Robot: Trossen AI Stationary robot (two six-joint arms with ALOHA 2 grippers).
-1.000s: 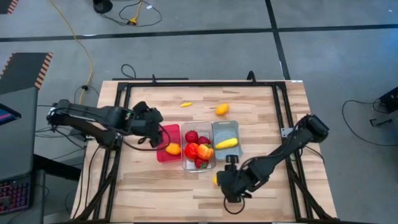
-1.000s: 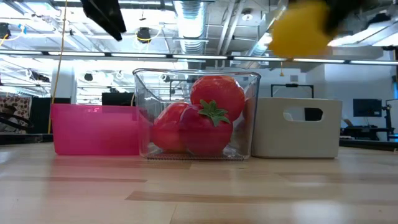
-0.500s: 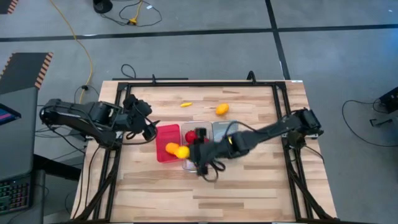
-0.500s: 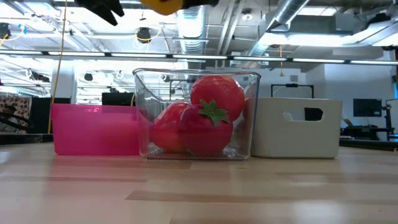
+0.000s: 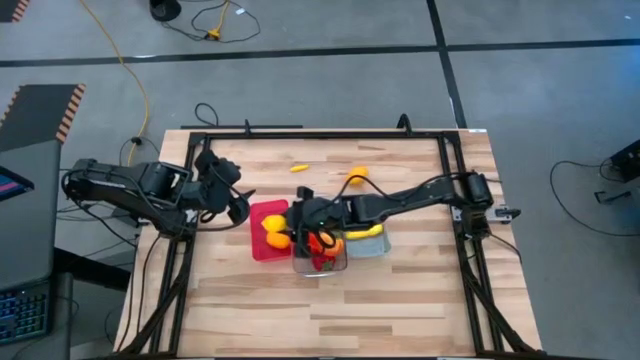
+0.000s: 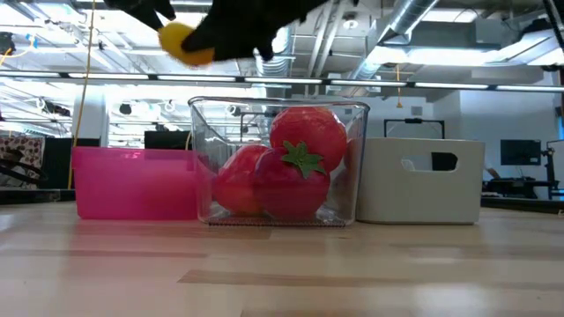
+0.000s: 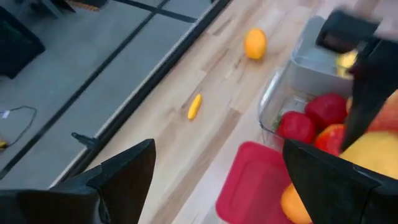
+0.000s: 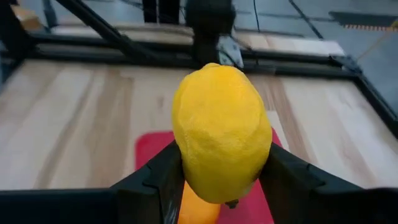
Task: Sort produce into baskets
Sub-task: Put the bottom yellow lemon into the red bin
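- Right gripper reaches across the clear bin, fingers clamped on a yellow lemon, held in the air above the red bin.
- An orange oval lies in the red bin, under the lemon.
- Clear bin holds red round ones; a yellow elongated piece lies in the pale blue bin.
- Loose on the table: an orange fruit and a small yellow piece.
- Left gripper waits just beside the red bin, fingers apart, holding nothing.
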